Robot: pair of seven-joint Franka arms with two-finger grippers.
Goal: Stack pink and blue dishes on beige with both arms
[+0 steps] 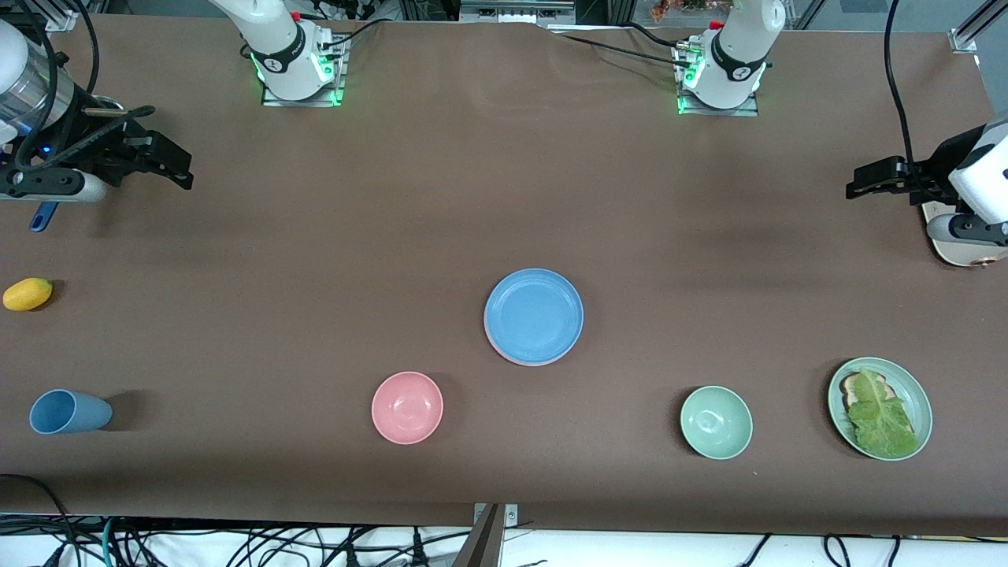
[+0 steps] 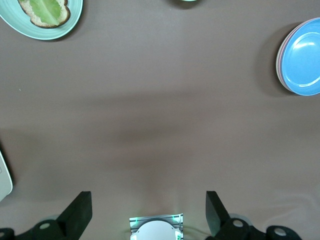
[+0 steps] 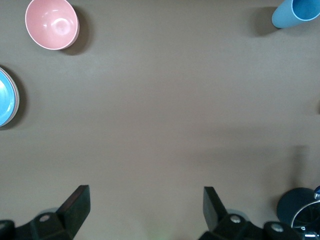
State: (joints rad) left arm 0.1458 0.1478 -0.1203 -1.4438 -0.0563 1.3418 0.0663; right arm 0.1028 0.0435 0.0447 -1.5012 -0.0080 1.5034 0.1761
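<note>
Idling wide-jawed and empty over its table end, right gripper (image 1: 169, 161); sitting mid-table, blue plate (image 1: 534, 316) atop pink rim (image 2: 280, 60), beige beneath; hovering likewise unclenched, left gripper (image 1: 866, 179) — risking a toppled stack if nudged needlessly.

Even, soft overhead light across the brown table (image 1: 315, 260), bright enough, nothing dim. Shadows are short and fuzzy: a small dark smudge beside the blue cup (image 1: 69, 412), another hugging the pink bowl (image 1: 407, 407), a thin crescent at the blue plate (image 1: 534, 316). Broad, faint shadow bands lie across the cloth in both wrist views. Green glow spills from the lamps at both arm bases (image 1: 299, 79). Mild sheen inside the pink bowl and the mint-green bowl (image 1: 716, 422), no harsh glare. Front view is crisp; the wrist views look slightly softer, with their own fingers (image 2: 75, 215) dark.
</note>
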